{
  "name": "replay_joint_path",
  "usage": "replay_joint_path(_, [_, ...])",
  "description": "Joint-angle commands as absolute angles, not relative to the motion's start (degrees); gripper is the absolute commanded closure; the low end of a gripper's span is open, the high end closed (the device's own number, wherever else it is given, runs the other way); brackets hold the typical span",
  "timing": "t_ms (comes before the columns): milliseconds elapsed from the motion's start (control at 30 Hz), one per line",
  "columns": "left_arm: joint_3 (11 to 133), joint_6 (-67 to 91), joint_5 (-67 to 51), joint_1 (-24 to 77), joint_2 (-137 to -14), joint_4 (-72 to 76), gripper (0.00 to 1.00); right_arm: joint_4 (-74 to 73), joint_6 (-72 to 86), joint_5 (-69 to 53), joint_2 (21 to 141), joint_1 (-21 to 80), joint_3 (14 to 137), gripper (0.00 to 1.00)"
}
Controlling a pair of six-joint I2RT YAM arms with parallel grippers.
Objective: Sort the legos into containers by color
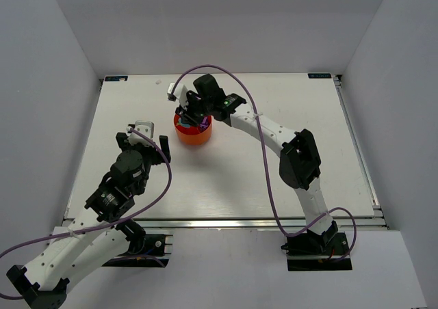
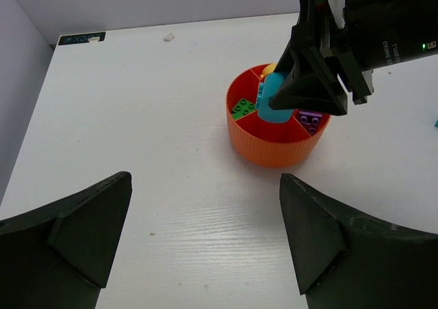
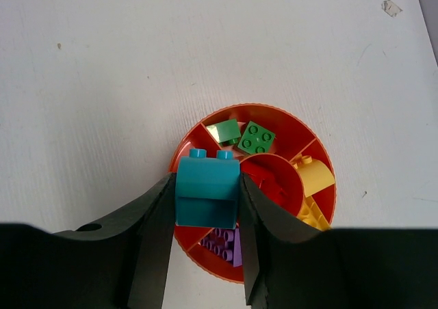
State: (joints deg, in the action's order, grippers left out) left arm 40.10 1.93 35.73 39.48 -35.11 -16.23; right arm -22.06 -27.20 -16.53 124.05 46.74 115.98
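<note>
Top camera sits high at the near edge, tilted down, taking in the whole white counter [image 1: 274,179] from far off. Left wrist camera rides low, looking forward and slightly down across the counter, the orange tub [image 2: 274,152] at mid-distance, its own jaws in the bottom corners. Right wrist camera looks straight down, close over that tub. All three views share the tub.

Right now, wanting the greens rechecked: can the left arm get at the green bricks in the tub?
Probably not cleanly: the green bricks lie exposed in the orange tub, but the right gripper, holding a teal brick, crowds the tub from above.
</note>
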Motion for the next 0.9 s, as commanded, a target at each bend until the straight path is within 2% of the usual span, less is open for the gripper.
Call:
replay_joint_path(0, [39.99, 1.93, 35.33, 39.64, -35.07, -15.73, 0.02, -20.22, -27.25, -15.47, 125.15, 46.93, 115.14, 1.0])
replay_joint_path(267, [39.99, 2.02, 35.16, 39.64, -35.16, -15.82, 0.02, -20.21, -26.37, -15.82, 125.42, 46.85, 114.08, 0.96])
replay_joint_path(867, [39.9, 2.02, 35.16, 39.64, -34.98, -15.73, 0.02, -20.48, -21.36, -20.91, 125.51, 46.67, 112.06, 0.97])
